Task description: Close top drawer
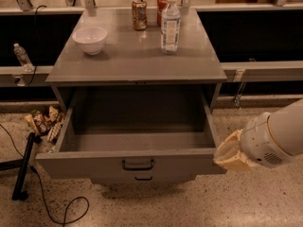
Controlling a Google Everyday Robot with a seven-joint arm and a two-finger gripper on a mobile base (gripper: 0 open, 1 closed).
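Observation:
The top drawer (94,165) of the grey cabinet is pulled far out and is empty inside. Its wide grey front faces me, with a small black bar handle (138,165) at its centre. A second, lower drawer front with a like handle (142,178) peeks out below it. My arm comes in from the right edge. Its cream end part, the gripper (230,154), sits right at the front right corner of the top drawer's front.
On the cabinet top (118,60) stand a white bowl (90,39), a water bottle (170,24) and two cans (139,13). A black stand leg (22,167) and a cable (57,205) lie on the floor at left, next to snack packets (44,122).

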